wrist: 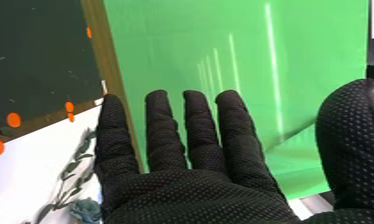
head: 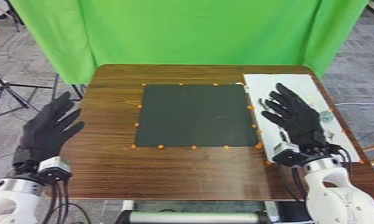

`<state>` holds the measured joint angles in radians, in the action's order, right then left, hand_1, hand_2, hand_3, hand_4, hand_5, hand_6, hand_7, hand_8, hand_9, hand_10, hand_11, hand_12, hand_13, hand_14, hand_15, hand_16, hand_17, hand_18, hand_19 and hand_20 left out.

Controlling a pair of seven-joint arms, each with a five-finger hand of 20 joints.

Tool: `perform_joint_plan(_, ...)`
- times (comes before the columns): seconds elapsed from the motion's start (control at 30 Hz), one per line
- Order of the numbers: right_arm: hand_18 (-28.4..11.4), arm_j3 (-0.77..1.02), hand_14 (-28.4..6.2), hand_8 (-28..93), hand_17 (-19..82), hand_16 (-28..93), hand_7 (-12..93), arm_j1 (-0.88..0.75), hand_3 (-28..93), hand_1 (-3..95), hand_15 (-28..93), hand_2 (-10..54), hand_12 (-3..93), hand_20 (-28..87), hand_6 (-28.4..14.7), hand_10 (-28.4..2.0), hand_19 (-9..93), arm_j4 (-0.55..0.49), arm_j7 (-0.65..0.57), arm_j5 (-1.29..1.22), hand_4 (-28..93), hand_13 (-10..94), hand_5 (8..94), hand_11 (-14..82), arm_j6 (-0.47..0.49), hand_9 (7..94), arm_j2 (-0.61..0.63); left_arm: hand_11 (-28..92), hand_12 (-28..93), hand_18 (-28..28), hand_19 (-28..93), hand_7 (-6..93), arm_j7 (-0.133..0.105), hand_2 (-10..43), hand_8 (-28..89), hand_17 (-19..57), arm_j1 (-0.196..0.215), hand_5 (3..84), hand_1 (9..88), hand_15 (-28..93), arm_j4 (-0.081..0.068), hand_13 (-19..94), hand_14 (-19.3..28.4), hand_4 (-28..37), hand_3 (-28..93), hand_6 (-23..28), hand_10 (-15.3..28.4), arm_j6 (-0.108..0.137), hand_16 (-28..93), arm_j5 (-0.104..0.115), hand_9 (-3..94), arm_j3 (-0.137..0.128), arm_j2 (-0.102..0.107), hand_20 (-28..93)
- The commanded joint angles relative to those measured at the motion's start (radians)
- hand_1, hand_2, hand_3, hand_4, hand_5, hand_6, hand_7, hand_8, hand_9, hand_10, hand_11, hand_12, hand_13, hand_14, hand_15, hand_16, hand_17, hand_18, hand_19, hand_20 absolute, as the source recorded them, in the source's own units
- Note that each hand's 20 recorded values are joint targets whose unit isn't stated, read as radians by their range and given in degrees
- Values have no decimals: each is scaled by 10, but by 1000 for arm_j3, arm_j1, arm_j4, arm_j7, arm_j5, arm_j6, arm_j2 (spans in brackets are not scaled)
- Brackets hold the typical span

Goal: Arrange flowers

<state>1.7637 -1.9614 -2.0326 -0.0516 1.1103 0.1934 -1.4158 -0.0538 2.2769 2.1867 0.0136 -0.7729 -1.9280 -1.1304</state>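
Right hand [head: 297,119] poised open above the white board, with flowers lying at the right of the frame to be picked up.
The fingers are extended and nothing is held; the left hand [head: 43,132], at the left edge, is likewise open and empty. On the board [head: 286,81], a pale blue-green bloom [head: 326,116] is seen just beside the right hand, and a leafy stem [wrist: 71,172] is laid flat near it. The pick-up seems the step in hand. The palm should be lowered gently and the thin stalk pinched between thumb and fingers, well clear of the petals, which could easily be crushed. A slow lift would be advised, lest neighbouring leaves be snagged and dragged along.
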Motion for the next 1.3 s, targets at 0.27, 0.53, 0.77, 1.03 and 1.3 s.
perform_joint_plan(0.27,-196,22,-115,-95,57,332,131,-12,797,142,51,65,215,224,-21,-88,336,-13,14,15,-263,306,316,39,-6,358,21,124,189,182,379,213,2,-23,-107,-107,36,207,224,145,8,131,110,-283,694,12,89,-10,75,13,164,-9,-7,84)
perform_joint_plan(0.53,-192,-89,-100,-182,135,201,335,-38,777,276,589,-51,257,326,-16,-130,595,-85,-176,768,-281,475,443,381,-506,503,196,123,192,181,377,211,3,-23,-106,-107,117,207,223,145,37,131,111,-283,695,12,89,4,75,12,163,-82,-13,85)
perform_joint_plan(0.77,-178,-44,-87,-30,234,276,435,-149,278,597,751,-60,334,461,31,-101,779,-152,-385,1270,-282,641,633,513,-402,691,323,121,192,181,378,210,9,-22,-106,-108,88,208,222,152,24,132,112,-283,693,12,89,-18,77,10,164,-66,9,87)
perform_joint_plan(1.03,-199,-51,-103,-196,229,311,501,-209,149,527,784,-95,393,488,33,-111,780,-214,-546,1398,-190,635,665,580,-214,683,382,122,192,182,378,209,13,-19,-105,-108,114,209,218,154,31,134,112,-283,690,12,89,-19,74,13,164,-79,6,88)
perform_joint_plan(1.3,-208,-99,-117,-190,208,316,488,-170,278,453,799,-95,421,495,20,-129,768,-167,-559,1389,-260,600,646,577,-115,650,380,120,191,182,380,208,23,-15,-104,-107,102,209,214,156,28,135,112,-283,688,13,90,-28,74,-2,165,-73,18,90)
